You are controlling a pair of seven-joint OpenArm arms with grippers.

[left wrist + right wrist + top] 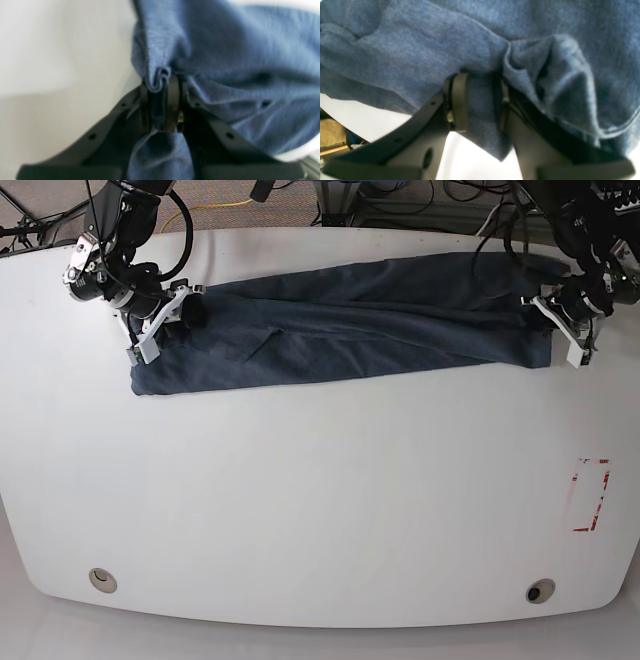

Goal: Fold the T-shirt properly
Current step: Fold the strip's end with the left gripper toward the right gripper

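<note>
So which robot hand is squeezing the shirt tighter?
The left gripper: its jaws are pinched nearly together on a bunched edge of the T-shirt. The right gripper holds cloth with a wider gap.

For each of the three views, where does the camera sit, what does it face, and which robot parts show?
Left wrist: behind the left gripper, facing its jaws pinched on bunched T-shirt cloth over the white table.
Right wrist: behind the right gripper, its fingers either side of a fold.
Base: high above, looking down on the table, both arms at the shirt's ends.
All three views share the T-shirt.
</note>
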